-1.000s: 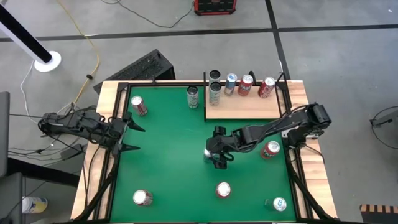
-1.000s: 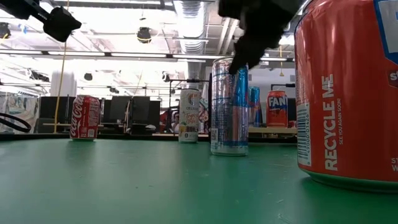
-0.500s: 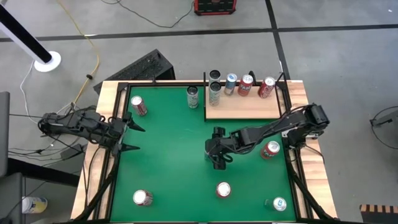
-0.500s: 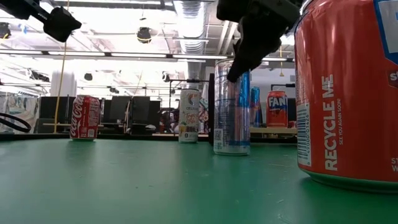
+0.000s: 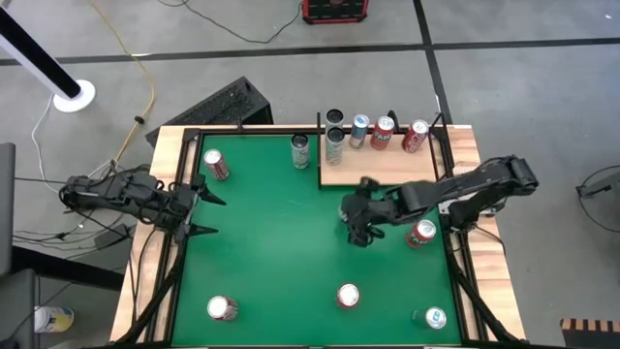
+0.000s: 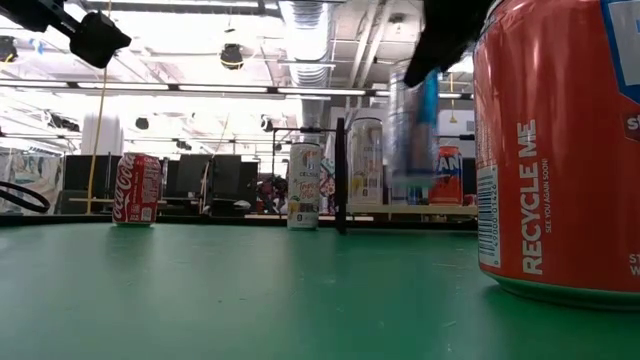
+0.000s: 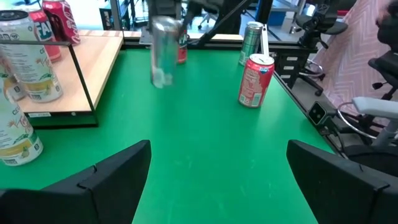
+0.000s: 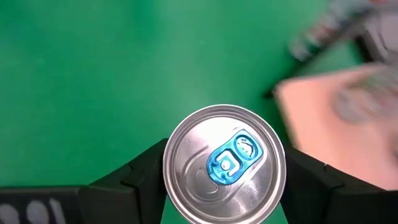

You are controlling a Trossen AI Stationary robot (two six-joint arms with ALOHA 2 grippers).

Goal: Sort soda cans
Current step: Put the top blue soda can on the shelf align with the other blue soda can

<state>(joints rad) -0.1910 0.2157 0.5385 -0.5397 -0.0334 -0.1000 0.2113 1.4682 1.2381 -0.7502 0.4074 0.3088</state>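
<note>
A slim silver-and-blue soda can hangs above the green table, with my right gripper shut on it just right of the table's middle, close to the wooden platform. The right wrist view shows the can's silver top with its blue tab. The can also shows blurred and clear of the table in the left wrist view. My left gripper waits open at the table's left edge, with nothing between its fingers. My right gripper pinches the slim can's upper wall just below the rim between its two fingers, one on each side. The fingers come from above, slanting down. The can hangs upright below them, lifted clear of the table.
Several cans stand on the wooden platform at the far right. Loose cans stand on the green: red at far left, one at the far middle, red beside the right arm, and three along the near edge.
My right gripper has taken hold of the slim can, which stood on the table near its middle, and lifted it clear. It has carried it up and toward the table's far right, toward the wooden platform, tipping its wrist on the way.
</note>
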